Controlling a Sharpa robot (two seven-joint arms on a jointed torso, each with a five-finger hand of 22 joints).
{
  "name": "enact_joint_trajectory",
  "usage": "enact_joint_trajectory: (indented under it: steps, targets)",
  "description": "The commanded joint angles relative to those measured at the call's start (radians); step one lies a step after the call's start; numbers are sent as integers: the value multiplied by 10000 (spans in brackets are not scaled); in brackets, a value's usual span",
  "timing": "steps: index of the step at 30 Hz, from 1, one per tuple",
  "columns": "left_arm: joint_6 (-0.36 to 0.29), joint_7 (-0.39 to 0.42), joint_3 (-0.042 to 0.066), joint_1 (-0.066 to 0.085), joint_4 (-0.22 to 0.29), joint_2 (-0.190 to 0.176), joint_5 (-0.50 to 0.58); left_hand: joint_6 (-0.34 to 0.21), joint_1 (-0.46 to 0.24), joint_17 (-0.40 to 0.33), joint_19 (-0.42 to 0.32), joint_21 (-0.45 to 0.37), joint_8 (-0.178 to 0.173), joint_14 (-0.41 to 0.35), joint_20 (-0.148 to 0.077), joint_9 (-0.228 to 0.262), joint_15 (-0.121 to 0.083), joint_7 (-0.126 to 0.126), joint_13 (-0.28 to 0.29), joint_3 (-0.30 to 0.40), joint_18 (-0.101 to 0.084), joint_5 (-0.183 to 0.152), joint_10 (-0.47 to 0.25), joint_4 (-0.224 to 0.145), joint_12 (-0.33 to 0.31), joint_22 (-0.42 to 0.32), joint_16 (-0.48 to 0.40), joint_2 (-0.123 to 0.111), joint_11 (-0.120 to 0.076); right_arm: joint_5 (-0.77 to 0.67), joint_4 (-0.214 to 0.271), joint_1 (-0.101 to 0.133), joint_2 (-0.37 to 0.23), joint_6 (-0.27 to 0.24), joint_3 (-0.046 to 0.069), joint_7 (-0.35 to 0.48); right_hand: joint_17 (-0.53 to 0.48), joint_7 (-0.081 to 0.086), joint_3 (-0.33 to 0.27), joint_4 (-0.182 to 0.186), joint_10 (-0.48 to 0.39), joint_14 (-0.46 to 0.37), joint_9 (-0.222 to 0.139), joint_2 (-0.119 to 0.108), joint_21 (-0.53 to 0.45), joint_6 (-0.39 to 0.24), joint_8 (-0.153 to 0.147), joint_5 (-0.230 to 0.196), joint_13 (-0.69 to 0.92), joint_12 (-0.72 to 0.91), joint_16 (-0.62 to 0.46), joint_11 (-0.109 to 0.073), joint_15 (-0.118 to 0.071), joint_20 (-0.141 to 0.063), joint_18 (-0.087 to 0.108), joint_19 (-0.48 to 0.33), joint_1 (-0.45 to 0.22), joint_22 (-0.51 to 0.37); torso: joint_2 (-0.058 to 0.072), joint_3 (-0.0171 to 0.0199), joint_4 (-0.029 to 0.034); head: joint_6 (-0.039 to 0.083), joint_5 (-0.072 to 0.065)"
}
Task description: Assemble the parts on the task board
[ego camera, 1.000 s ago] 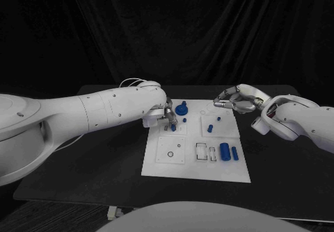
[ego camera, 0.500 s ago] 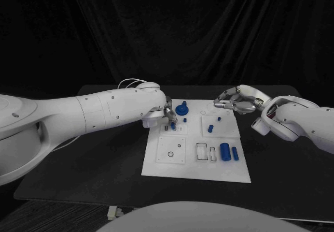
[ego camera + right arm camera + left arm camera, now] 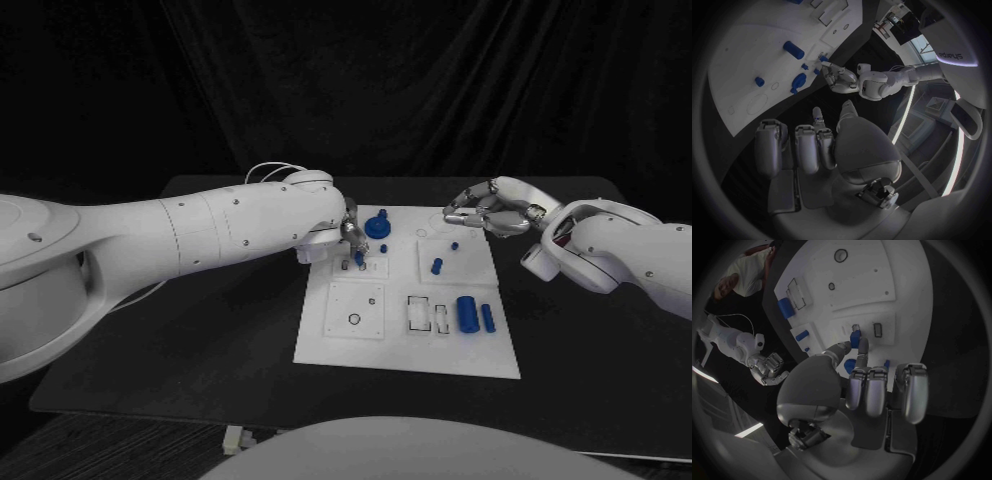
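White task board flat mid-table; small blue peg upright, pinched over far-left slots; blue cylinder lying near right edge.

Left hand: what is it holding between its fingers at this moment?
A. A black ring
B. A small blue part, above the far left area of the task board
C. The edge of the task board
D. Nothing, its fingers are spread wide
B: in the left wrist view the left hand pinches a small blue part over the task board.
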Motion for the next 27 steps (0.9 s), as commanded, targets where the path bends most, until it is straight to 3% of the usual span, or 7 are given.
enact_joint_trajectory:
  steps: [1, 12, 27]
  targets:
    - [11, 152, 8, -17, -2, 28, -13, 28, 30, 2635, 188, -66, 16, 1057, -57, 23, -71, -73, 2634, 290, 143, 1, 1040, -254, 35, 1435, 26, 99, -77, -30, -1, -27, 4, 47, 7, -88, 1135, 43, -40, -8, 745, 538, -10, 21, -40, 22, -31, 41, 2173, -64, -51, 74, 66, 57, 66, 175, 111, 2116, 8, -5, 1, -2, -6]
    - [72, 207, 7, -26, 5, 57, -13, 31, 16, 2635, 184, -75, 17, 1057, -59, 32, -73, -75, 2634, 298, 145, -12, 1040, -238, 35, 1425, 26, 104, -80, -30, -3, -29, 6, 46, 7, -78, 1122, 45, -43, -23, 743, 532, -11, 19, -44, 21, -33, 49, 2170, -65, -57, 77, 69, 60, 67, 173, 152, 2116, 31, -1, -6, -2, 35]
    - [-66, 297, 5, -56, -167, 108, -13, 27, 28, 2635, 180, -85, 14, 1057, -60, 42, -76, -81, 2634, 322, 148, -9, 1040, -238, 35, 1417, 26, 115, -85, -30, 16, -31, -14, 46, 7, -52, 1117, 46, -45, -26, 742, 530, -12, 20, -51, 21, -34, 53, 2168, -66, -60, 79, 70, 62, 69, 169, 167, 2113, 27, -3, 2, -2, -27]
